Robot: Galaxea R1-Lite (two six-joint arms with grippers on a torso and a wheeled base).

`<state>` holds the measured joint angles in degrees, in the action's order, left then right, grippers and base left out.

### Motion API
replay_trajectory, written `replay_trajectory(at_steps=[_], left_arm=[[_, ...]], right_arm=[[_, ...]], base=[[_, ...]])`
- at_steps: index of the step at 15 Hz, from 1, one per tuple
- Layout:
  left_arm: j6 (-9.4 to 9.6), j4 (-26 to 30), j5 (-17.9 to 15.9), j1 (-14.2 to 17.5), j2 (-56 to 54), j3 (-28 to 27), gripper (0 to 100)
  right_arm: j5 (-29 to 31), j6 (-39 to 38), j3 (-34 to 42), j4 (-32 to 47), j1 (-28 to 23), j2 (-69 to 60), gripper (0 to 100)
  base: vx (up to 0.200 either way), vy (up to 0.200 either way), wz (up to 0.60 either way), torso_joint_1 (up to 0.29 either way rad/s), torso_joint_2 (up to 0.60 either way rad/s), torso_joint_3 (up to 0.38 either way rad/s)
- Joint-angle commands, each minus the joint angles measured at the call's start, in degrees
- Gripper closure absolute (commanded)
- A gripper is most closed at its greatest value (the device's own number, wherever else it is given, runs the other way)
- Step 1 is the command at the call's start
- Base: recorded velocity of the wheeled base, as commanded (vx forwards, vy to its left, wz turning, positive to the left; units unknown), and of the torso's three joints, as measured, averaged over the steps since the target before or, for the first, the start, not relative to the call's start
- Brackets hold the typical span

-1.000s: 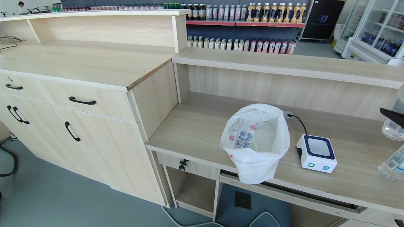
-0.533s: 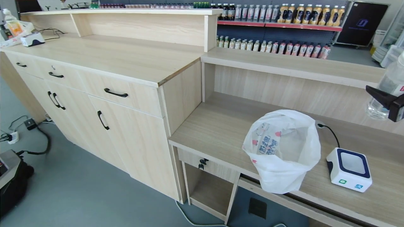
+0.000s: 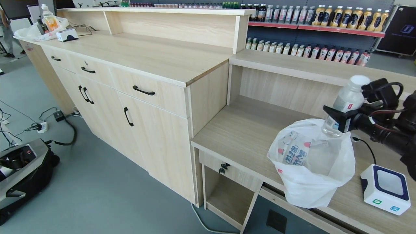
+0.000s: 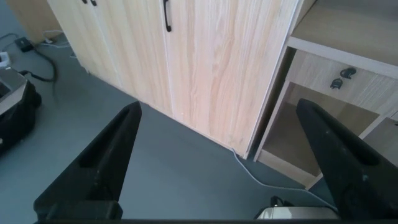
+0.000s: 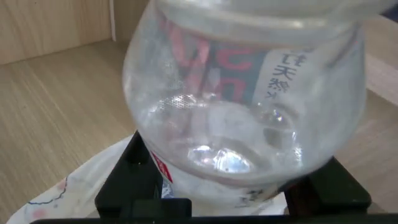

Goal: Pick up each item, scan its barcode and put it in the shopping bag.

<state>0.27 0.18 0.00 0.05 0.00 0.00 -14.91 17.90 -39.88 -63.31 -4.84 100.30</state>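
Note:
My right gripper (image 3: 339, 121) is shut on a clear plastic water bottle (image 3: 344, 104) with a white cap, held upright just above the far rim of the white shopping bag (image 3: 312, 165). The bag stands open on the low wooden counter (image 3: 247, 133). Seen from the right wrist, the bottle's base (image 5: 249, 106) hangs over the bag's edge (image 5: 81, 186) between the dark fingers (image 5: 134, 177). The white barcode scanner (image 3: 385, 188) sits to the right of the bag. My left gripper (image 4: 217, 162) is open, low over the grey floor in front of the cabinet.
A tall cabinet (image 3: 136, 81) with drawers and doors stands left of the low counter. Another bag, bottle and scanner (image 3: 66, 34) lie on its far end. Cables and a power strip (image 3: 42, 126) lie on the floor. Shelves of drinks (image 3: 308, 50) line the back.
The head camera has swung left, shifting the whole scene rightward. My right gripper has carried the bottle leftward from the right edge to above the bag's far rim.

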Motion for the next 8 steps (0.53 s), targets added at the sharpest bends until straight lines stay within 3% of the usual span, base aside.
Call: replay_trajectory(at_steps=[1,8], left_arm=[[0.00,0.0,0.0,0.0,0.0,0.0,0],[0.00,0.0,0.0,0.0,0.0,0.0,0]], right_arm=[[0.0,-1.8,-1.8,-0.1,0.3,7.9,100],[-0.1,-2.3,-6.9,-3.6,0.4,18.8,100]], base=[[0.000,0.000,0.00,0.000,0.00,0.000],[0.000,0.000,0.00,0.000,0.00,0.000]])
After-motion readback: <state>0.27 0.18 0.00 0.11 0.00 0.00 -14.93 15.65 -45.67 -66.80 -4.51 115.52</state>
